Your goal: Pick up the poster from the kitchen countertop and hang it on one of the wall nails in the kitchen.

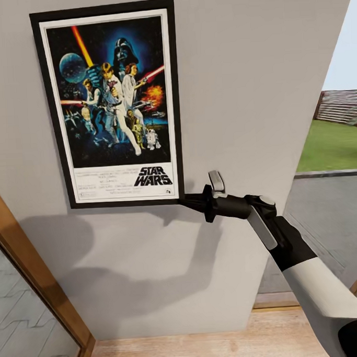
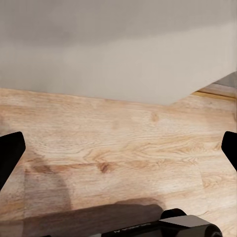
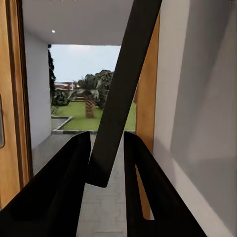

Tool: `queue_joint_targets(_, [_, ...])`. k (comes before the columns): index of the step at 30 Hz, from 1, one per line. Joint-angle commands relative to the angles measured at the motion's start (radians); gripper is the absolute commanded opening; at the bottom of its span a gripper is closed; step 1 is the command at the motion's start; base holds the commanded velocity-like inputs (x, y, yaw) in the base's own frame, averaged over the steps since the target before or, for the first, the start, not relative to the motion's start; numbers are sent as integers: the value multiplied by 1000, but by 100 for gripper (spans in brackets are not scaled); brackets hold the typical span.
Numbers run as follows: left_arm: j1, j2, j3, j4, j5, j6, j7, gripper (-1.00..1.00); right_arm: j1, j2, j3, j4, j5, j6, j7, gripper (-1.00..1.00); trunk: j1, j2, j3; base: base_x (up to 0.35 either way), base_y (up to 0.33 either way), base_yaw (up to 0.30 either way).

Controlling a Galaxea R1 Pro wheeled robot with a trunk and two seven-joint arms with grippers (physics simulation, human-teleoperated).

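Head view: the poster (image 1: pixel 112 103) is tilted, its lower edge standing off the grey wall (image 1: pixel 247 91), with the right gripper (image 1: pixel 187 200) clenched on its lower right corner. Below the wall, over the wooden floor (image 2: pixel 123 148), the left gripper's (image 2: pixel 118 148) fingers (image 2: pixel 11 150) are spread, released.

The head camera faces the grey wall (image 1: pixel 247 91) closely. The left wrist camera looks down at the wooden floor (image 2: pixel 123 148). The right wrist camera looks along that wall toward the doorway (image 3: pixel 89 98).
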Motion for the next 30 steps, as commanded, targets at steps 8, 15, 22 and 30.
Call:
queue_joint_targets(8, [-1,1,-8,0,8,-5,-1,100,-1,-1,3,0,-9,15,1,-100,1,-2,-2,0,0,0])
queue_joint_targets(15, [-1,1,-8,0,8,-5,-1,100,-1,-1,2,1,-8,15,1,-100,1,-2,-2,0,0,0])
queue_joint_targets(22, [-1,1,-8,0,8,-5,-1,100,-1,-1,2,2,-8,14,1,-100,1,-2,-2,0,0,0])
queue_joint_targets(30, [-1,1,-8,0,8,-5,-1,100,-1,-1,2,2,-8,10,1,-100,1,-2,-2,0,0,0])
